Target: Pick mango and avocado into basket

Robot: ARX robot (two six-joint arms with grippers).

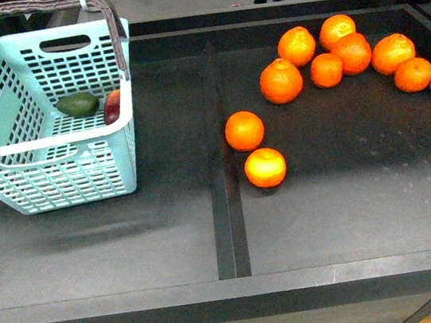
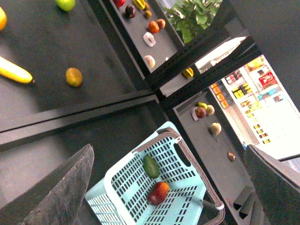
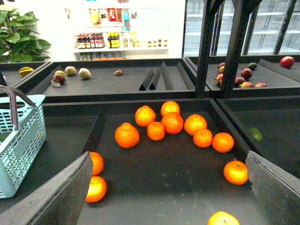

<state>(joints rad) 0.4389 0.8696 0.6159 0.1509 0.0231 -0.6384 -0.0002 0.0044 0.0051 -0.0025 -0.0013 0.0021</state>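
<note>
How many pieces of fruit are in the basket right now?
2. The avocado and the mango lie side by side on the floor of the basket. The left wrist view looks straight in, so nothing seems hidden.

The dark green avocado (image 2: 151,166) and the red-orange mango (image 2: 158,192) both lay on the floor of the light teal slotted basket (image 2: 187,197), close together, its brown-grey handles up

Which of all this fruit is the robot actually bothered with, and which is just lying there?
Part of the job:
- mango, already in the basket
- avocado, already in the basket
- teal basket

Just lying about:
- oranges in the tray compartment beside the basket
- banana on another shelf
- green apple
- potted plant
</note>
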